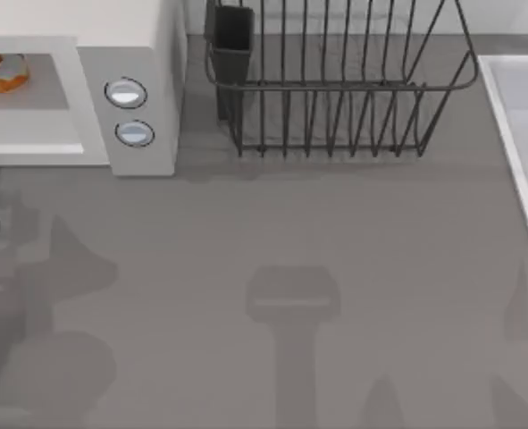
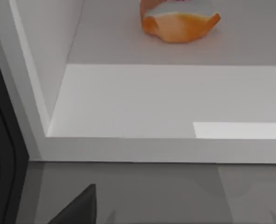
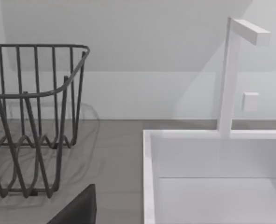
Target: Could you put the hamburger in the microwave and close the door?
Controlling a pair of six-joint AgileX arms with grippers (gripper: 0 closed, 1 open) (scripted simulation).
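Observation:
The white microwave [image 1: 147, 54] stands at the table's back left, its cavity uncovered. The orange-and-tan hamburger [image 1: 0, 71] lies on the cavity floor, well inside the front sill. In the left wrist view the hamburger [image 2: 180, 23] sits beyond the white sill [image 2: 152, 149]. The left gripper [image 2: 77, 212] shows as a dark tip just outside the opening, a short way from the sill. A dark panel [image 2: 2, 154] stands at the side of the opening and looks like the door swung open. The right gripper [image 3: 77, 210] shows as a dark tip between rack and sink.
A black wire dish rack [image 1: 335, 89] stands right of the microwave at the back. A white sink [image 1: 523, 134] with a tall white tap [image 3: 229, 74] runs along the table's right edge. Bare grey tabletop [image 1: 272, 268] stretches in front, crossed by arm shadows.

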